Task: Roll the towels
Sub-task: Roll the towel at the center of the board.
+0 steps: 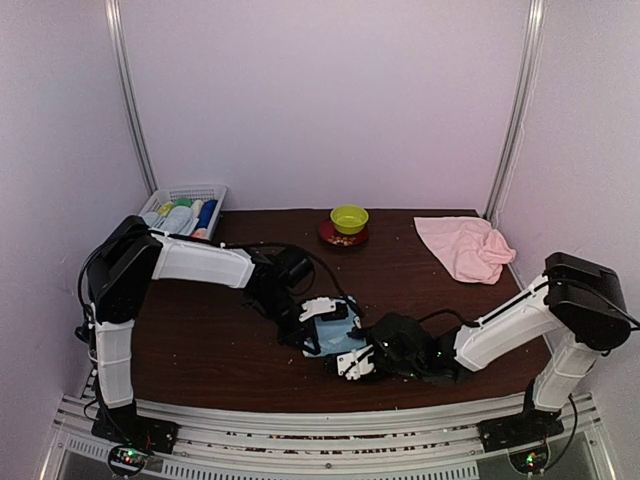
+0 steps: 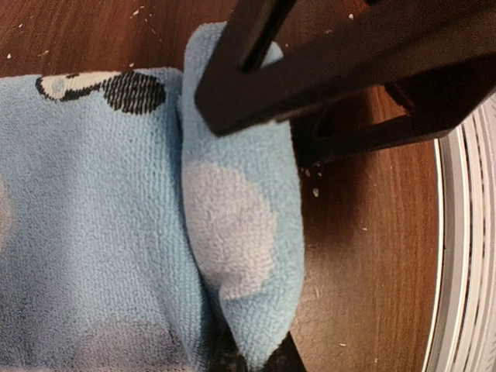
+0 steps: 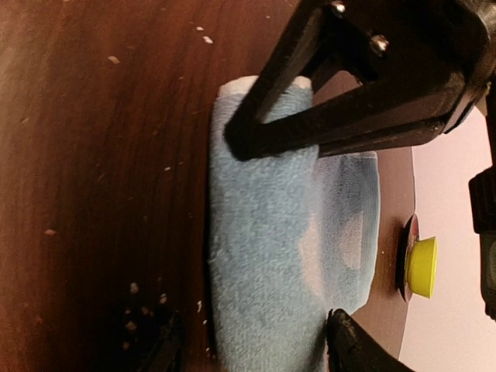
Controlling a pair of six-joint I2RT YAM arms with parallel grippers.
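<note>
Half-rolled at six o'clock on the table [image 1: 200, 340]: blue towel [image 1: 335, 335]. Crumpled at two o'clock: pink towel [image 1: 465, 247]. Spread wide astride the roll, clamping nothing: left pincer [image 2: 248, 232], right pincer [image 3: 294, 240]. Likely to skew or spring open if pushed unevenly or let go early.

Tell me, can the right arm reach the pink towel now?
Probably yes: the pink towel lies on the right arm's side, with nothing standing between. Its pincer would first have to leave the blue towel.

pink towel [image 1: 465, 248], blue towel [image 1: 340, 338]: 2 | bskt [image 1: 200, 188]: 1 | bowl [image 1: 349, 217]: 1 | plate [image 1: 327, 237]: 1
</note>
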